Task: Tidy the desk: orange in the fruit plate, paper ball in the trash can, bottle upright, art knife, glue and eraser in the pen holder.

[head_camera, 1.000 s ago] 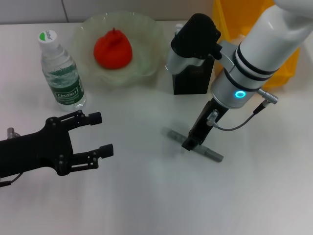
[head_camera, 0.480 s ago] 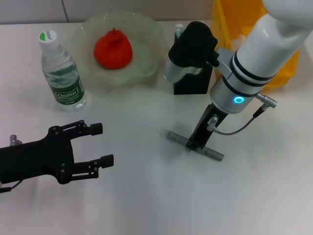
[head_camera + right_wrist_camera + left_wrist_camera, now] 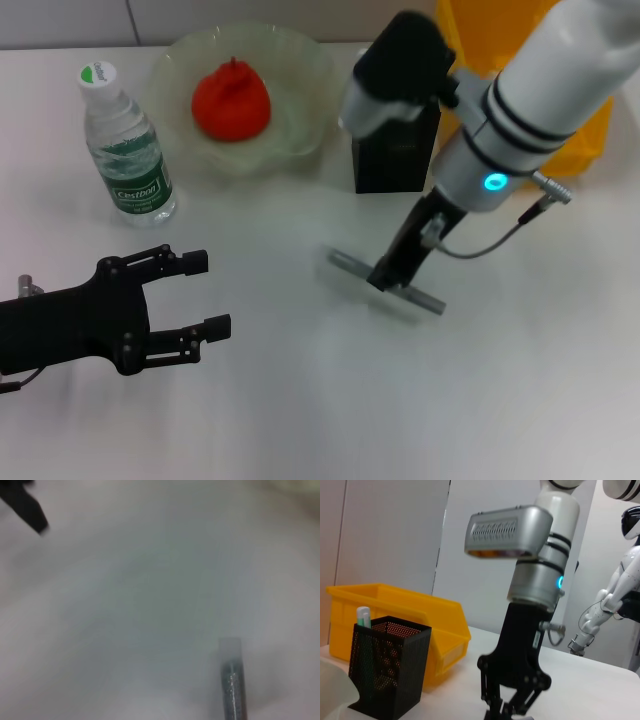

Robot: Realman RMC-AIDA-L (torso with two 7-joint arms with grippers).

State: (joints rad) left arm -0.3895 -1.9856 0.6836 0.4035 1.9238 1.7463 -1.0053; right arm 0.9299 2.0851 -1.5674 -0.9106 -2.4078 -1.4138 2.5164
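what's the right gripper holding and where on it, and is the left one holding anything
The right gripper is shut on the art knife, a thin grey bar, gripped near the middle of its length. The left gripper is open and holds nothing.

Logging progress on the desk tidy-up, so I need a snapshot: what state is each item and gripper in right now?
orange: in the fruit plate.
bottle: upright, capped.
pen holder: upright, a glue stick inside.
trash can: upright behind the right arm.
art knife: gripped near its middle, blurred.
right gripper: shut on the art knife.
left gripper: open, holding nothing.
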